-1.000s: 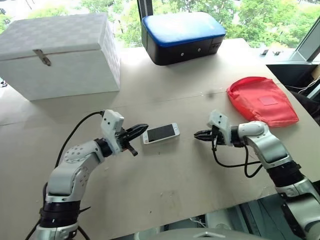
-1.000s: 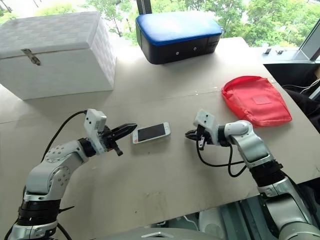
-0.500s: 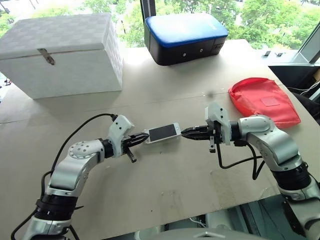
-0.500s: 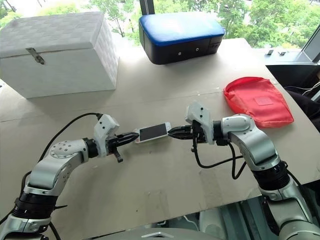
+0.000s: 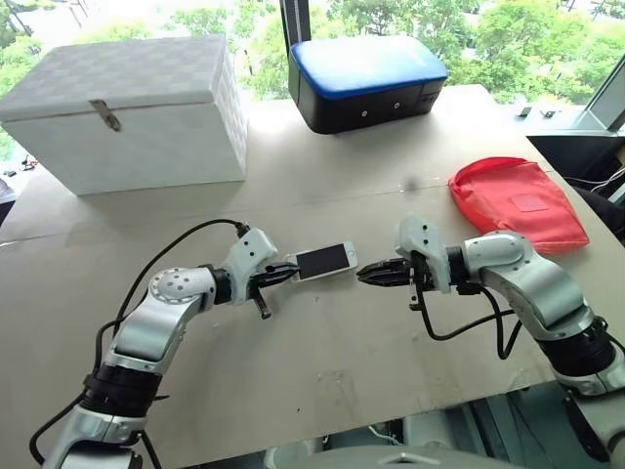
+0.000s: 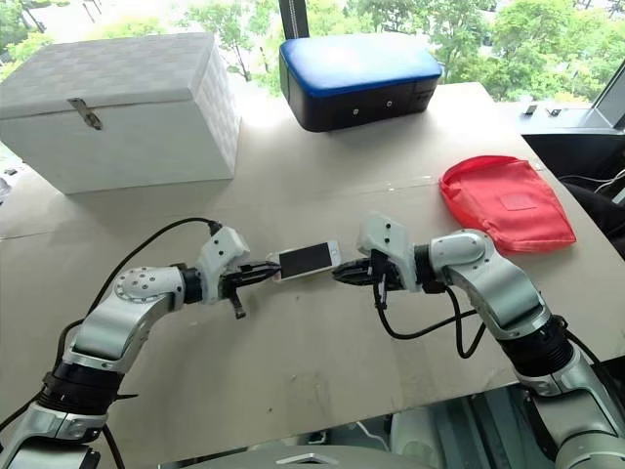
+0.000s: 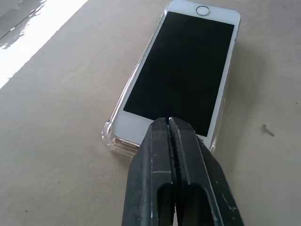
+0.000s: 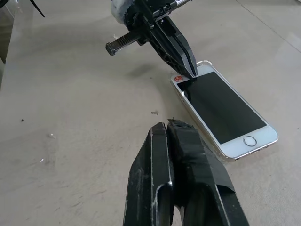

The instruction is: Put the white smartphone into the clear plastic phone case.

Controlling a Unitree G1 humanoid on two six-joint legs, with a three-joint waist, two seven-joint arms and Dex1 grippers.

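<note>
The white smartphone (image 5: 325,261) lies screen up in the middle of the table (image 5: 322,371). It sits inside the clear plastic phone case (image 7: 108,135), whose glossy rim and corner show around the phone (image 7: 181,70). My left gripper (image 5: 288,270) is shut, its tip resting on the phone's white end away from the home button. In the right wrist view, the same left gripper (image 8: 190,70) touches that end of the phone (image 8: 225,110). My right gripper (image 5: 363,277) is shut and empty, its tip (image 8: 168,125) a short way off the home-button end.
A white woven box (image 5: 127,112) with a clasp stands at the back left. A blue-topped black case (image 5: 366,78) sits at the back centre and a red pouch (image 5: 518,200) lies on the right. Bare table stretches toward the near edge.
Both shut grippers closed in on the phone from either side. The left one dropped onto the phone's end. The right tip touched the other end, then eased slightly off. The camera also shifted.
</note>
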